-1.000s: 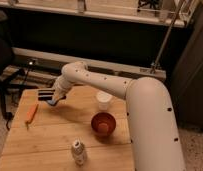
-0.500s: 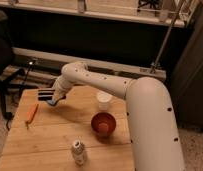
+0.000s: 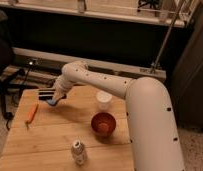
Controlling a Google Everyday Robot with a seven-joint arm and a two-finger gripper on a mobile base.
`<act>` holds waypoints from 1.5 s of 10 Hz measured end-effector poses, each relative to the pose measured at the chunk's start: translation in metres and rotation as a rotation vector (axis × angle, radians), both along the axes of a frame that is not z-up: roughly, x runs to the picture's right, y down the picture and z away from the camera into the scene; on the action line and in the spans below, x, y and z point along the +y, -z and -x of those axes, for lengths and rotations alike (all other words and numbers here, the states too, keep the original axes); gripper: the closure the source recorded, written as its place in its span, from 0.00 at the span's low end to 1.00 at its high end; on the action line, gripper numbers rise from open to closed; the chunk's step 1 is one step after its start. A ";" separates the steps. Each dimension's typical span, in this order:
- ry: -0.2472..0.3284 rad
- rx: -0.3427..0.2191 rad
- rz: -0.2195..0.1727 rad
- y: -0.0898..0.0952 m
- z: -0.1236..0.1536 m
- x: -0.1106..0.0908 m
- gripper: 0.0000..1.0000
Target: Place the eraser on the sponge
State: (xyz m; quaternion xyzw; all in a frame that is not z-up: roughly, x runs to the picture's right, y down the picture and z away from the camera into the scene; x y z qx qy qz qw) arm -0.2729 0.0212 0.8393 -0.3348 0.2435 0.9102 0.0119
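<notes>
**Arm stretched long, gripper down low**

The arm (image 3: 107, 85) reaches right across the view, and the gripper (image 3: 55, 98) hangs at its very tip, pointing down and slightly left. Just above and right of the gripper, the wrist (image 3: 65, 82) slopes steeply up to a rounded bend (image 3: 75, 69). From there the forearm (image 3: 102, 84) runs off rightward, widening into the thick base link (image 3: 150, 125), well right of the gripper.

— The desk (image 3: 55, 140)?
— Pale wood planks, matt.
— The arm (image 3: 145, 110)?
— Smooth white plastic, faint sheen, down to the pincer (image 3: 56, 96) at the desk's far left. The bowl (image 3: 103, 124) looks glossy red.
</notes>
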 end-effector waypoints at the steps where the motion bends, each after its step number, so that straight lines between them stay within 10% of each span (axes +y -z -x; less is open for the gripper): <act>1: 0.008 -0.005 -0.004 -0.001 0.004 -0.004 0.84; 12: 0.133 0.032 -0.042 -0.060 0.035 -0.010 0.84; 15: 0.146 0.022 -0.027 -0.071 0.039 0.005 0.64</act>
